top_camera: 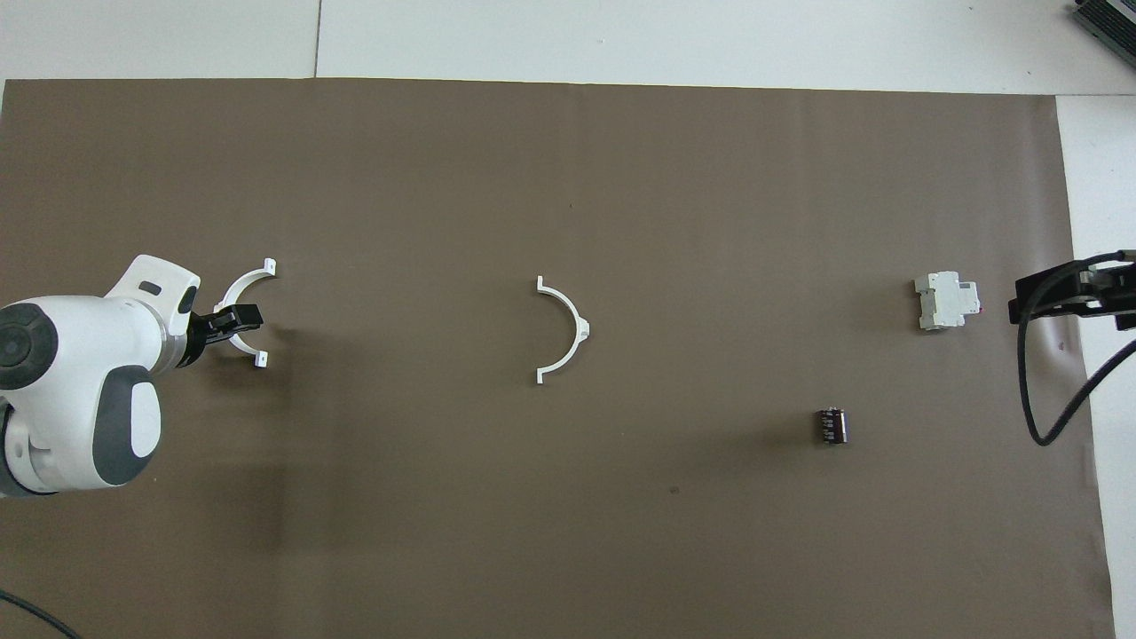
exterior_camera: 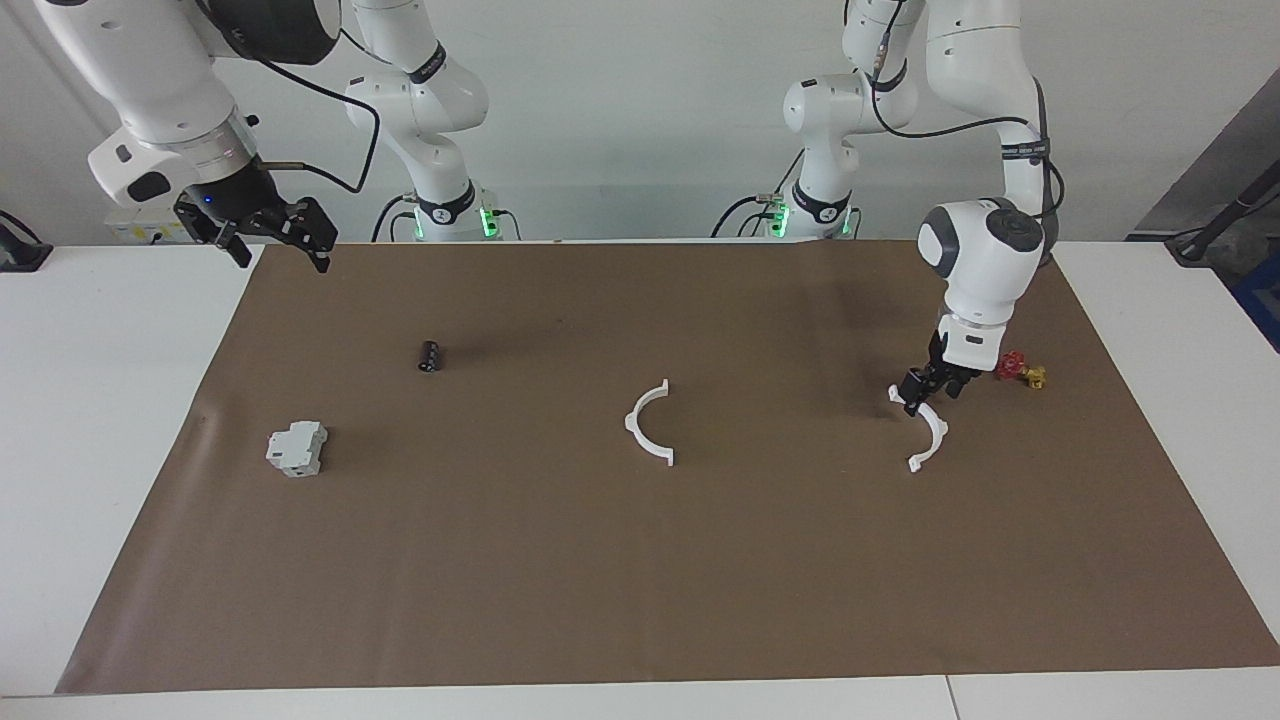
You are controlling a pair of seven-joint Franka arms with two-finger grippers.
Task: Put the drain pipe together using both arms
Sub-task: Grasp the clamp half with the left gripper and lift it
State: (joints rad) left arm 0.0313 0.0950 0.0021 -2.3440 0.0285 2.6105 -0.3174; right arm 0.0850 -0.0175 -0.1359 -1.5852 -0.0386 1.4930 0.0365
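Two white half-rings of the drain pipe lie flat on the brown mat [exterior_camera: 640,600], well apart from each other. One half-ring [exterior_camera: 652,424] sits near the middle of the mat; the second half-ring [exterior_camera: 928,432] lies toward the left arm's end. The left gripper [exterior_camera: 922,390] is down at the second half-ring's curve, its fingers spread and set about the thin band (whether they touch it I cannot tell). The right gripper [exterior_camera: 272,238] waits in the air over the mat's edge at the right arm's end, its fingers wide apart and holding nothing. There is also one small black cylinder [exterior_camera: 430,355], one grey-white boxy block [exterior_camera: 297,448] and one small red-and-yellow piece [exterior_camera: 1020,370], the last just beside the left gripper.
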